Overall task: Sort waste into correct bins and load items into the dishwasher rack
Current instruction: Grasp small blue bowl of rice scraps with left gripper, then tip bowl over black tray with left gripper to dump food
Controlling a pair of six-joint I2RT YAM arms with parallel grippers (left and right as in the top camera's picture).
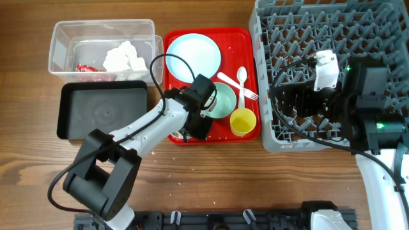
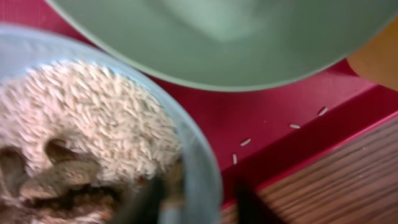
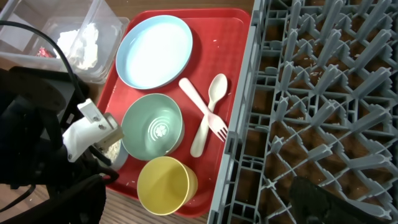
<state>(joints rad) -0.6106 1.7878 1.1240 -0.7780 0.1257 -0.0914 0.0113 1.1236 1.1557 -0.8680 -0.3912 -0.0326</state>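
My left gripper is low over the red tray's front left corner. In the left wrist view its fingers straddle the rim of a pale blue bowl holding beige-brown food scraps; a gap shows beside the outer finger. The teal bowl sits just behind it, with the yellow cup to the right. The large plate, spoon and fork lie on the tray. My right gripper hangs open and empty over the grey rack.
The clear box at the back left holds white tissue and the red wrapper. The black tray lies in front of it. The red tray touches the rack's left side. Loose grains lie on the tray.
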